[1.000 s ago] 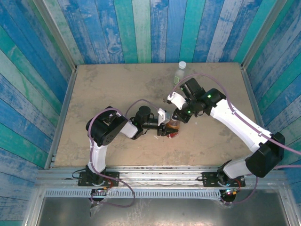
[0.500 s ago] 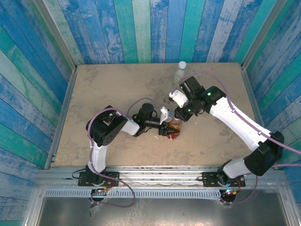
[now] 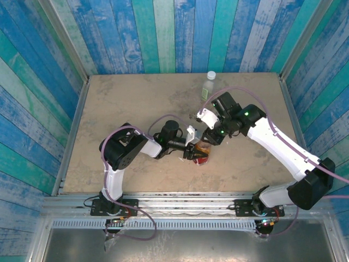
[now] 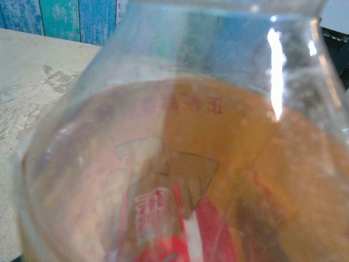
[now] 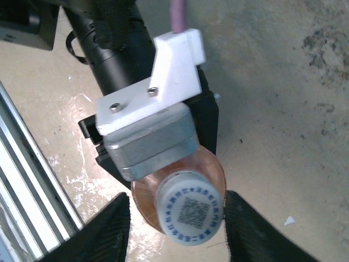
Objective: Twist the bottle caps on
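Bright, even light; close-up bottle (image 4: 229,164) blurred, glare-streaked.

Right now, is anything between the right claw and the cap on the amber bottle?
Nothing visible. The cap sits on the amber bottle, flanked by the open right claw; the left claw grips the bottle below it.

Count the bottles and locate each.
2. The clear plastic amber-liquid bottle is mid-table; the pale clear green-labelled bottle stands by the far edge of the table.
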